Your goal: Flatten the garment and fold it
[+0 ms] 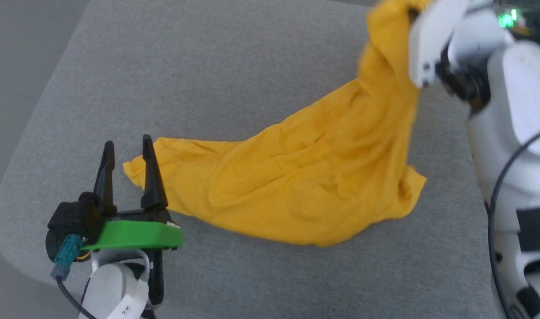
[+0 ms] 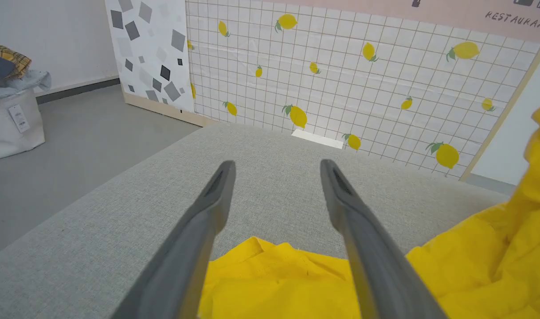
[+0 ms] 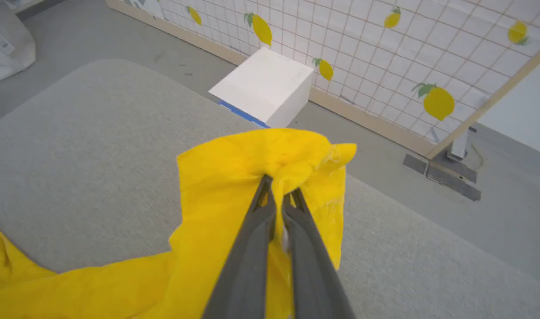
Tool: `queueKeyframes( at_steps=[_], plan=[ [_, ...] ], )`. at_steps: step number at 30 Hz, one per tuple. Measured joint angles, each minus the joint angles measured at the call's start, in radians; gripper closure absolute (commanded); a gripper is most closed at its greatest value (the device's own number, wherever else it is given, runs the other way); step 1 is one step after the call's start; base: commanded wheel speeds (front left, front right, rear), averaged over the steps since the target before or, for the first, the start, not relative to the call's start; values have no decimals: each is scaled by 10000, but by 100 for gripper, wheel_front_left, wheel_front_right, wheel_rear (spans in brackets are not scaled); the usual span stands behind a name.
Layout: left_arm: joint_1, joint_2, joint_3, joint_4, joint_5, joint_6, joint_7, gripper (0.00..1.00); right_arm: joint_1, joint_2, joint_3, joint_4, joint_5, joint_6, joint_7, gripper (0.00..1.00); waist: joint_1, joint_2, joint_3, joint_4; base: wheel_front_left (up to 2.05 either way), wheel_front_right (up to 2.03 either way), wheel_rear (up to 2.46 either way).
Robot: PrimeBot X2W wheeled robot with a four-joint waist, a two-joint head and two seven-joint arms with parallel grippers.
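- Flattening is the step in hand: the mustard-yellow t-shirt [image 1: 296, 177] lies bunched and creased on the grey tabletop [image 1: 208, 66]. It stretches from the near left to the far right, where one end is raised off the surface.
- Right hand [image 3: 279, 188]: its two dark fingers are pinched together on a gathered fold at the t-shirt's far-right end, holding that end up in the air.
- Left hand [image 1: 128, 141]: its fingers are spread wide and hold nothing. They are poised over the near-left tip of the t-shirt; they do not touch the cloth.
- The side facing up is plain yellow.
- Next move, as I judge it: the right hand should open and let its end of the cloth drop. Both hands can later draw the cloth taut and lay it out flat. Folding cannot sensibly start until that is done.
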Motion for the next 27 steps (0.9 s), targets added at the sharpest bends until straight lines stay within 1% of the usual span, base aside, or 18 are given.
queueKeyframes(
  at_steps=[3, 6, 7, 8, 9, 10, 12, 15, 19, 23, 27],
  plan=[
    [-105, 0, -188, 132, -73, -2, 0, 0, -1227, 332, 119, 819, -127, 0, -1225, 100, 0, 0, 137, 247, 0, 0, 0],
    [-160, -2, -320, 240, -121, -2, 0, 0, -1941, 483, 222, 1595, -265, 0, -2359, 100, 0, 0, 235, 462, 0, 0, 0],
    [-171, -2, -357, 268, -142, -2, 0, 0, -2075, 499, 236, 1885, -355, 0, -2541, 100, 0, 0, 256, 516, 0, 0, 0],
    [-178, -2, -385, 309, -173, -2, 0, 0, -2181, 523, 261, 2347, -403, 0, -2477, 100, 0, 0, 277, 579, 0, 0, 0],
    [-179, -2, -416, 341, -173, -2, 0, 0, -2197, 522, 412, 2838, -353, 0, -2242, 29, 0, 0, 287, 635, 0, 0, 0],
    [-179, 0, -441, 374, -173, 0, 0, 0, -2160, 506, 579, 3122, -207, -2, -2188, 0, 0, 0, 285, 669, 0, 0, 0],
    [-178, -4, -439, 443, -173, 2, 0, 0, -2111, 522, 867, 3494, 242, 0, -2295, 0, 0, 0, 245, 696, 0, 0, 0],
    [-173, -6, -339, 529, -140, 0, 0, 0, -2120, 562, 892, 3643, 616, -2, -2976, 0, 0, 0, 156, 623, 0, 0, 0],
    [-90, -6, -159, 583, 12, -36, 0, 0, -1908, 447, 439, 3547, 890, -2, -4470, 0, 0, 0, -132, 440, 0, 0, 0],
    [217, -8, 86, 660, 136, -86, 0, 0, -908, 132, 151, 3068, 1116, -2, -5912, 0, -1, 0, -572, 135, 0, 0, 0],
    [528, -6, 259, 694, 184, -140, 0, 0, 517, -221, -40, 2475, 1463, -2, -6696, 0, -2, 0, -972, -295, 0, 0, 0]
  ],
)
